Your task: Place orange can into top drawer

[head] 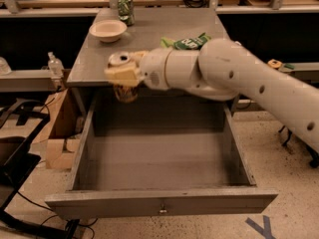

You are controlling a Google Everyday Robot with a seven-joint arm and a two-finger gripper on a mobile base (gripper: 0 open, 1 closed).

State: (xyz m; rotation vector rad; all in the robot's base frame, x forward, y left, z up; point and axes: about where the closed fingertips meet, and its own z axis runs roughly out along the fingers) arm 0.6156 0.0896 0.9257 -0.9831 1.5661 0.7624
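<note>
The orange can (124,91) is upright in my gripper (122,75), its silver top showing and its orange-gold body hanging below the fingers. It is held in the air just past the front edge of the cabinet top, over the back left part of the open top drawer (160,202). The drawer is pulled far out, grey, with a small metal knob on its front panel. My white arm comes in from the right across the cabinet top.
On the grey cabinet top (159,34) stand a pale bowl (107,30), a green can (125,9) at the back and a green chip bag (188,42) partly behind my arm. A cardboard box (59,133) stands left of the drawer. A bottle (55,64) sits on a left shelf.
</note>
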